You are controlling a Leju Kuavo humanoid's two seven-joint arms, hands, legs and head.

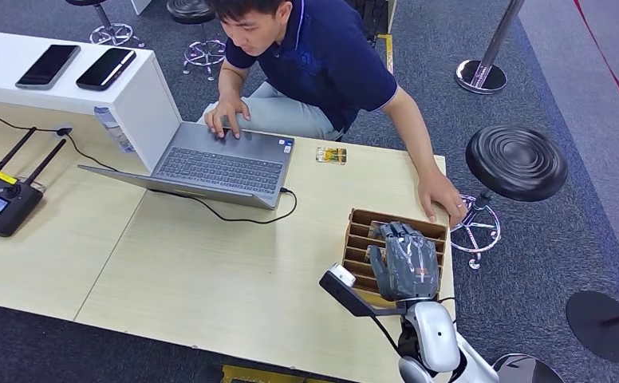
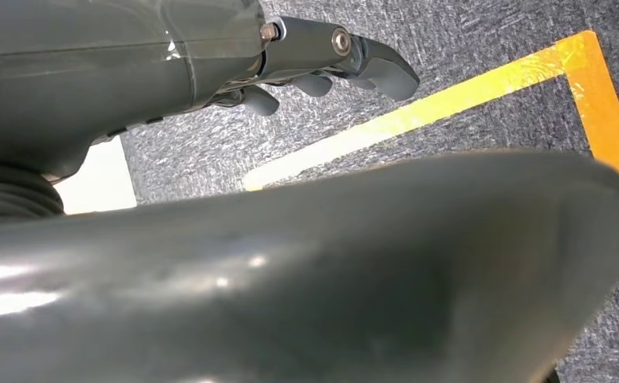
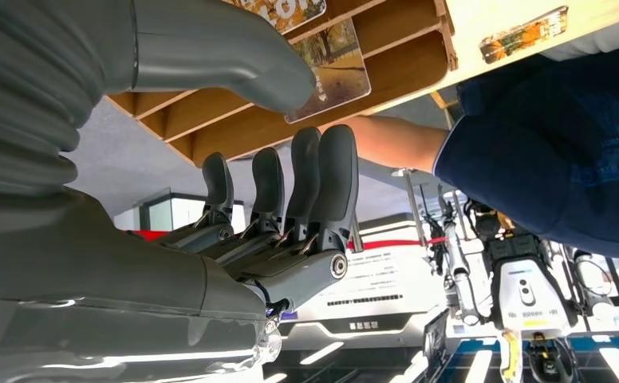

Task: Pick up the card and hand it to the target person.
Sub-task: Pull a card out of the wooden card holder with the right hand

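In the lower right of the head view, the right hand [image 1: 403, 259] hovers over the wooden slotted rack [image 1: 360, 227] on the tabletop [image 1: 210, 271]. In the right wrist view its fingers [image 3: 322, 179] are bent and apart, holding nothing, and the thumb [image 3: 226, 48] lies just beside the card [image 3: 334, 68]. The card stands in a slot, its long axis along the divider. The person's hand [image 1: 442, 195] rests near the rack's far corner. A second card [image 1: 331, 155] lies flat near the laptop [image 1: 226, 163]. The left hand [image 2: 322, 64] hangs over the floor; I cannot tell its state.
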